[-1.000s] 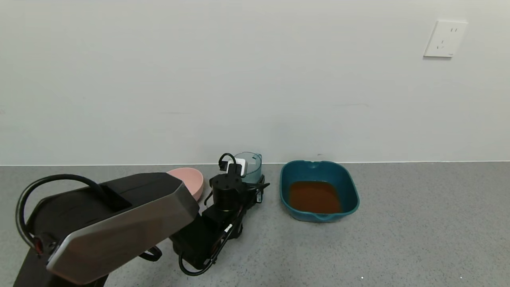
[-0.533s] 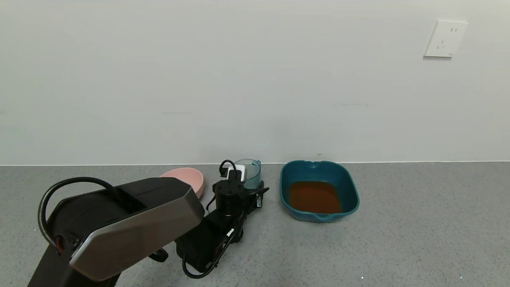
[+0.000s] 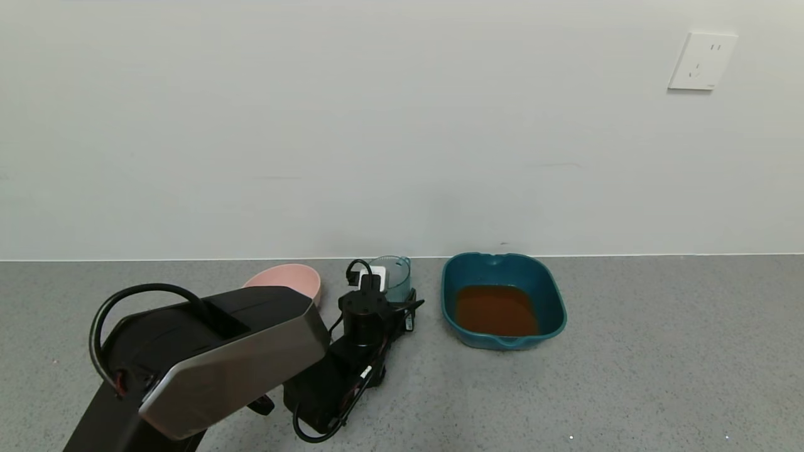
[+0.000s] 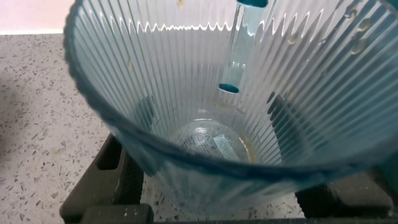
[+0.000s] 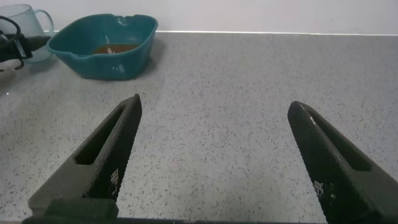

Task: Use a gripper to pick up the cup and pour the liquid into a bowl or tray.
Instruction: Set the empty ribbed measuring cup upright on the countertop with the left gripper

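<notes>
Head view: left end effector (image 3: 391,290) closed on cup (image 3: 393,275), upright, low over the grey table (image 3: 628,351), between pink bowl (image 3: 287,280) and teal dish (image 3: 502,300). Liquid (image 3: 495,310) already pooled in the dish; cup interior in the left wrist view (image 4: 211,118) looks drained, only a faint film at the bottom. Pour judged done; set-down and release left.

Risks from here:
- Whether the cup's base touches the table, not clear; if released while off the surface, could drop and tip, ribbed thin wall light and easily toppled.
- Pink bowl just beside on one side, dish near on the other; a sideways swing on withdrawal could knock either, slopping liquid over the dish's rim.
- Small handle at the rim could snag a finger or cable on retreat.

Right end effector (image 5: 211,162) wide open, empty, parked well apart over bare table.
</notes>
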{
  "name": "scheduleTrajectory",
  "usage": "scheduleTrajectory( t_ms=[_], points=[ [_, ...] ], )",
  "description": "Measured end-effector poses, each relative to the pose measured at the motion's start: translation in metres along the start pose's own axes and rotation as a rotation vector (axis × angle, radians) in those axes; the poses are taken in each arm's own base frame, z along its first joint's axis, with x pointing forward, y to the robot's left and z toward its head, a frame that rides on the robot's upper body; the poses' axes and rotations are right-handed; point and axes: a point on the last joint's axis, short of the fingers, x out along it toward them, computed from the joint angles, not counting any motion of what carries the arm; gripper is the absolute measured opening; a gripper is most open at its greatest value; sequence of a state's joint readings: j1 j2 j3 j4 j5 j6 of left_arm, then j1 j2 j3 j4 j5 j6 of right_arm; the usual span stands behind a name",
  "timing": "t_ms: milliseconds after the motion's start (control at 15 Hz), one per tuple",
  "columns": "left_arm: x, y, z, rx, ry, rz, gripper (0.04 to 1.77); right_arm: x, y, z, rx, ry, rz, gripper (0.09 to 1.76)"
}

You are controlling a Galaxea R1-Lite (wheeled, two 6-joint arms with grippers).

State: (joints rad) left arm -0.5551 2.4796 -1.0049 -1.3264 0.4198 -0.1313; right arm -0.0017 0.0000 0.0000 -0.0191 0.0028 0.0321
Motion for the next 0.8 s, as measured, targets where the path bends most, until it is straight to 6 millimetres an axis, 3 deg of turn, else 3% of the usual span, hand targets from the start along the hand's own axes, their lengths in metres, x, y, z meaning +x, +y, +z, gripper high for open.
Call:
scheduleTrajectory(
  t_ms=[800],
  points=[
    [0.001,-0.001,-0.012,0.005,0.009,-0.002,1.31,0.000,0.000,0.000,0.000,0.000,0.000,1.71]
  ],
)
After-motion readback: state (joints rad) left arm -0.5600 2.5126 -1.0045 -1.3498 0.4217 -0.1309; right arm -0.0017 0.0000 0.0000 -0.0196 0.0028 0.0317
